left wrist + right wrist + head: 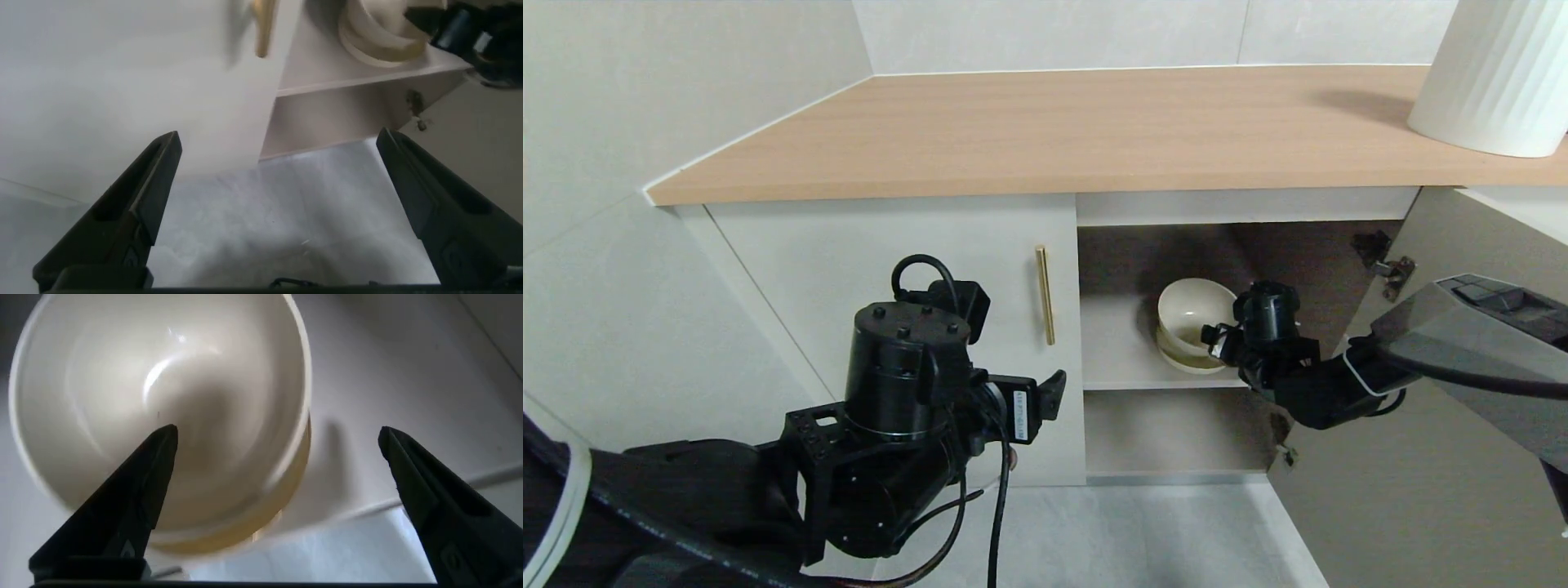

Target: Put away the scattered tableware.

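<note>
Left gripper [278, 147] parked low, spread and empty, clear of the shut door [890, 286].
To its right, the bowl [1188, 314] sits nested on a plate [1183, 363] on the cupboard shelf [1115, 351]. My right gripper [278, 437] is spread wide at its rim, I judge for release.

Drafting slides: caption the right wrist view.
Open right tool facing a cream bowl resting on a dish, cabinet shelf.

Cream bowl [1188, 314], wood-grain countertop [1054, 131], gold handle [1045, 294], white ribbed container [1499, 73].
</note>
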Robot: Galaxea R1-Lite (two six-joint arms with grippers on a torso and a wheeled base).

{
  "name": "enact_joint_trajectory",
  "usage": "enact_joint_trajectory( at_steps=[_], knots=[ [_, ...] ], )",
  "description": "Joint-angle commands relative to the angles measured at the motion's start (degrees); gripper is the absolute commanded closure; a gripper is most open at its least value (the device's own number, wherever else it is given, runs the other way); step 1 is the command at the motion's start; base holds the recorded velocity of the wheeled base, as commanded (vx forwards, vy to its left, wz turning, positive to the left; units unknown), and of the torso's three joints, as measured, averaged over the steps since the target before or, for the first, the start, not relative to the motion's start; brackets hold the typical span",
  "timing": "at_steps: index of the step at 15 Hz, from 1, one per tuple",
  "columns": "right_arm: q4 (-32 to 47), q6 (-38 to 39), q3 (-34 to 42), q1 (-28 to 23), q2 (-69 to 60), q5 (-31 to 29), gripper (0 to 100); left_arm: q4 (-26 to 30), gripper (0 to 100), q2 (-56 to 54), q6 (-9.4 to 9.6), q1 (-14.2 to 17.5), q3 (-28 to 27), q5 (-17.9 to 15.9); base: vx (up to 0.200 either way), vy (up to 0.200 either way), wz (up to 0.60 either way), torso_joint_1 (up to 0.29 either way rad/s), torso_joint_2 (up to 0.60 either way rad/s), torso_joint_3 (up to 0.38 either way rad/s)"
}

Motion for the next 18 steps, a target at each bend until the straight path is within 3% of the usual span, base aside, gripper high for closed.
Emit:
enact_joint_trajectory(
  at_steps=[1,4,7,9,11,13,18],
  knots=[
    [2.17,0.20,1.11,0.54,-3.20,0.14,0,0.20,0,-1.26,-0.01,0.98,0.00,-0.05,0.000,0.000,0.00,0.000,0.00,0.000],
    [6.65,1.17,7.00,0.89,-11.90,4.27,0,5.12,0,-6.71,-0.10,2.91,-0.09,-0.76,0.000,0.000,0.00,0.000,0.00,0.000],
    [13.07,1.08,16.05,2.21,-23.51,9.55,0,12.06,0,-13.48,-1.41,4.67,2.20,-4.63,0.000,0.000,0.00,0.000,0.00,0.000],
    [18.87,0.73,19.74,3.00,-31.77,12.80,0,15.14,0,-17.34,-1.41,5.64,3.78,-7.44,0.000,0.000,0.00,0.000,0.00,0.000],
    [29.59,0.73,21.68,4.23,-42.58,17.90,0,19.00,0,-20.33,-1.41,7.31,5.89,-9.20,0.000,0.000,0.00,0.000,0.00,0.000],
    [39.17,-0.15,23.35,7.22,-49.52,19.13,0,19.09,0,-22.18,-1.50,8.63,8.44,-9.28,0.000,0.000,0.00,0.000,0.00,0.000],
    [46.64,-1.47,27.48,9.85,-56.55,19.21,0,20.41,0,-28.50,-1.50,10.73,11.86,-9.28,0.000,0.000,0.00,0.000,0.00,0.000]
  ],
)
